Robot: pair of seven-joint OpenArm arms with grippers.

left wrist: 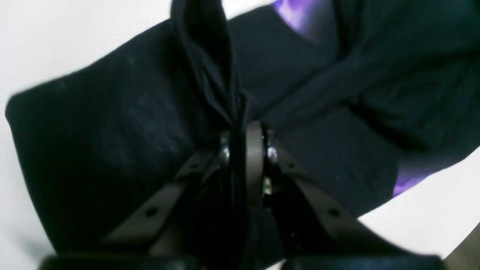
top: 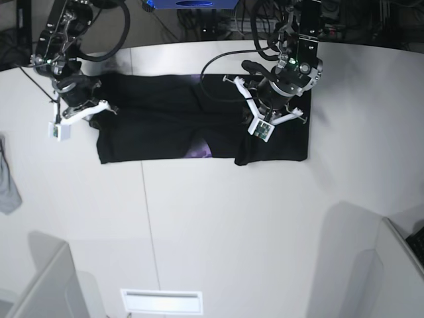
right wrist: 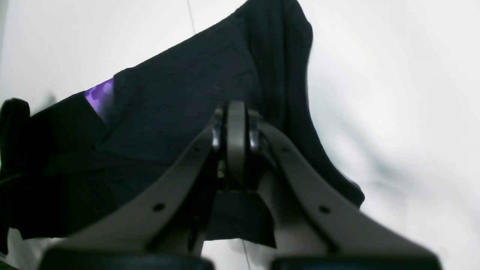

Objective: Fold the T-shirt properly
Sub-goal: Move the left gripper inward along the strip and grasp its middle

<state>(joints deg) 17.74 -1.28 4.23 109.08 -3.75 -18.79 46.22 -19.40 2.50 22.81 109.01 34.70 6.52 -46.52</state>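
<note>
The black T-shirt (top: 159, 126) lies spread wide across the back of the white table (top: 218, 218), with a bit of purple print (top: 199, 152) showing at its front edge. My left gripper (top: 268, 107) hovers over the shirt's right part. In the left wrist view it (left wrist: 240, 131) is shut on a raised ridge of black cloth (left wrist: 112, 131), with purple print (left wrist: 296, 15) beyond. My right gripper (top: 83, 106) is at the shirt's left end. Its fingertips (right wrist: 236, 120) are pressed together over the shirt (right wrist: 168, 93), and no cloth shows pinched between them.
A small grey cloth (top: 6, 185) lies at the table's left edge. Grey partition panels stand at the front left (top: 40, 285) and front right (top: 358, 265). A white slot (top: 161, 301) sits at the front edge. Cables and dark equipment (top: 218, 20) crowd the space behind the table.
</note>
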